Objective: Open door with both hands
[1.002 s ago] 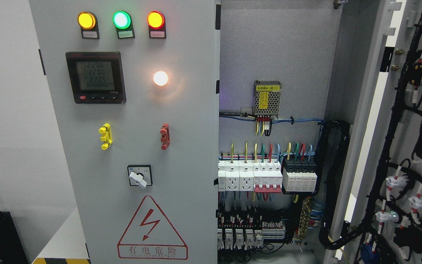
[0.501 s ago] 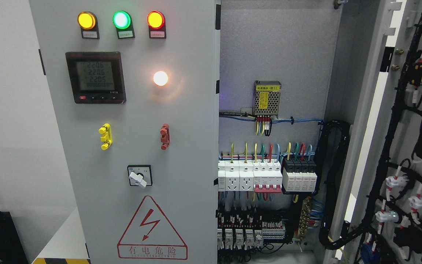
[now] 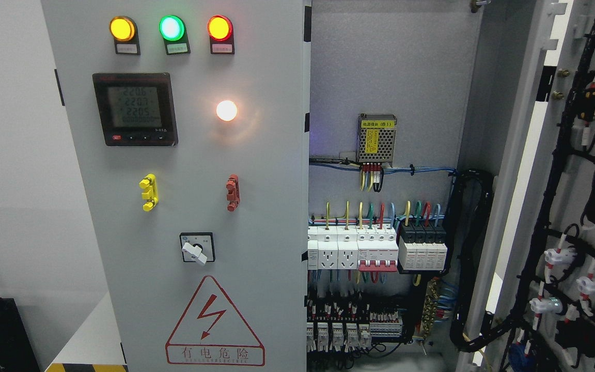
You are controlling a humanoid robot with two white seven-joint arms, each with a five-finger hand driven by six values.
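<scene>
Neither robot hand shows anywhere in the head view, so their finger state cannot be told, and places here are given by the view itself. Nearest, at the right edge, the right door stands swung wide open, its inner face carrying black cable bundles and the backs of its fittings. At left the left door fills the middle of the view and looks closed, bearing yellow, green and red indicator lamps lit along the top, a digital meter below them, a glowing white lamp, a yellow handle, a red handle, a rotary switch and a red warning triangle. Deeper inside, between the doors, sit a power supply, a row of circuit breakers and coloured wiring.
</scene>
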